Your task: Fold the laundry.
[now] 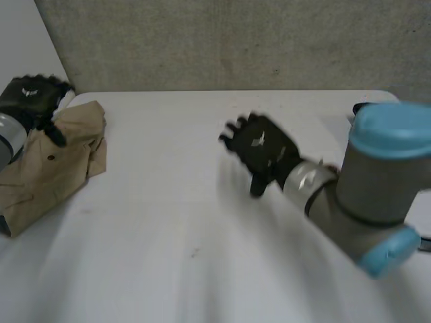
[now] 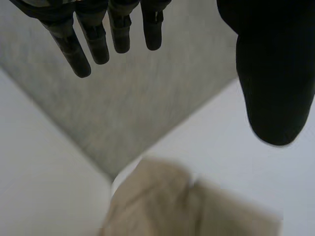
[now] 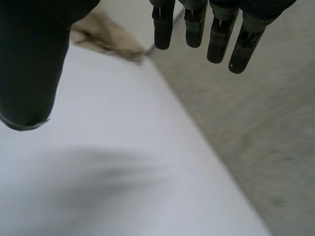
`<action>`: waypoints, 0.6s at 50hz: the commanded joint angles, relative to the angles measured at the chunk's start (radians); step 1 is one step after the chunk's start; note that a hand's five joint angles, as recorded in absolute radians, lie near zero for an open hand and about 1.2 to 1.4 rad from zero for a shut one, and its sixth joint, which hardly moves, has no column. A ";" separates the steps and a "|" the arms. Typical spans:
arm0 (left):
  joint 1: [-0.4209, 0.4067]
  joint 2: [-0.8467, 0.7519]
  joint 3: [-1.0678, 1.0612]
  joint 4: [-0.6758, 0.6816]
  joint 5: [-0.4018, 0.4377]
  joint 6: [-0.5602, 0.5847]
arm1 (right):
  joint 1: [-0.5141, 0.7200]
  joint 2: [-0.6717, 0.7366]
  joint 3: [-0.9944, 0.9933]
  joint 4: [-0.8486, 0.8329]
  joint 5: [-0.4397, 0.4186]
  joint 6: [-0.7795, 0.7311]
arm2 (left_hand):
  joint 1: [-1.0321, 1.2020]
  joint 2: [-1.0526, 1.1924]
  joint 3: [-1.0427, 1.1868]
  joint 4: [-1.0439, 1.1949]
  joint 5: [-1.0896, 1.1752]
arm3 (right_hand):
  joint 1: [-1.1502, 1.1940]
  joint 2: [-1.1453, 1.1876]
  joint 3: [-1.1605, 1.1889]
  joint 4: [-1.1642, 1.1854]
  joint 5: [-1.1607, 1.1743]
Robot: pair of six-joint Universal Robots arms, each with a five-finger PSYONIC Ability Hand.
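Lying beside left hand (image 1: 32,97), tan garment (image 1: 57,168); right hand (image 1: 261,149) well apart

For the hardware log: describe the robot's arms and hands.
The left hand and right hand are black, with slim segmented fingers and a rounded thumb; each back bears a small pale mark. The right arm is grey, cylindrical, with light-blue caps.

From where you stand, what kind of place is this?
Likely a test lab, not a home: a white table, a plain grey wall behind it, and one crumpled tan garment at the table's left edge.
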 commanded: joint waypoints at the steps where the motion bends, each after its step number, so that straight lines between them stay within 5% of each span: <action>1: 0.105 -0.280 0.169 0.015 -0.020 0.225 | 0.007 -0.027 0.182 -0.046 -0.017 -0.007 | -0.050 -0.036 -0.040 -0.032 -0.047 | -0.031 -0.050 -0.043 -0.063 -0.068; 8: 0.112 -0.455 0.280 0.105 -0.032 0.291 | 0.001 -0.048 0.263 -0.068 -0.026 -0.008 | 0.082 0.096 0.093 0.100 0.086 | -0.031 -0.050 -0.043 -0.063 -0.068; 9: 0.111 -0.463 0.286 0.107 -0.032 0.291 | 0.000 -0.050 0.268 -0.069 -0.026 -0.008 | 0.207 0.222 0.218 0.225 0.211 | -0.031 -0.050 -0.043 -0.063 -0.068; 12: 0.085 -0.469 0.288 0.115 -0.032 0.282 | -0.022 -0.051 0.285 -0.077 -0.026 -0.008 | 1.168 1.183 1.179 1.186 1.172 | -0.031 -0.050 -0.043 -0.063 -0.068; 20: -0.102 -0.314 0.236 0.125 -0.146 0.194 | -0.100 -0.094 0.302 -0.078 -0.025 -0.008 | 1.171 1.186 1.182 1.189 1.175 | -0.031 -0.050 -0.043 -0.063 -0.068; 24: -0.197 -0.158 0.128 0.124 -0.158 0.028 | -0.131 -0.127 0.302 -0.078 -0.020 0.000 | 1.171 1.186 1.182 1.189 1.175 | -0.031 -0.050 -0.043 -0.063 -0.068; 30: -0.464 0.011 -0.048 0.116 -0.120 -0.262 | -0.183 -0.163 0.300 -0.080 -0.018 0.010 | 1.171 1.186 1.182 1.189 1.175 | -0.031 -0.050 -0.043 -0.063 -0.068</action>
